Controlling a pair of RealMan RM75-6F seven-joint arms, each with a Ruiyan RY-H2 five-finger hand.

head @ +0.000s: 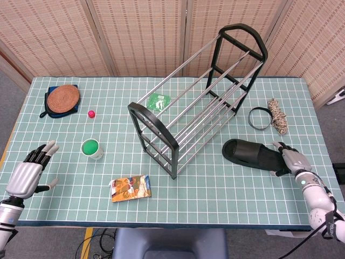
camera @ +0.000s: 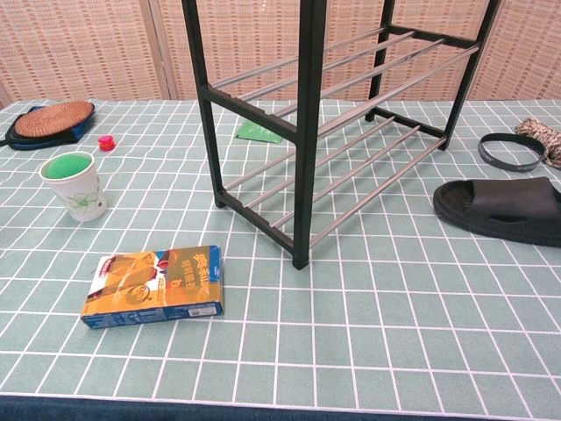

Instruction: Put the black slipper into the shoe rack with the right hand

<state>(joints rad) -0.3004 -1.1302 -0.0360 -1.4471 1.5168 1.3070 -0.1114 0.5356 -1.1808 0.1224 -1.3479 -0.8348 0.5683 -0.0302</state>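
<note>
While the black slipper lay beside the shoe rack, the right hand touched its heel end. Whether those fingers gripped it could not be told; the left hand rested open, holding nothing

Green gridded table — shoe rack, black slipper, cup

Head view: high above, looking steeply down on the whole table, both edges included. Chest view: low and near, facing level across the tabletop toward the wicker screen. Shared by both: shoe rack, paper cup, orange box.
</note>
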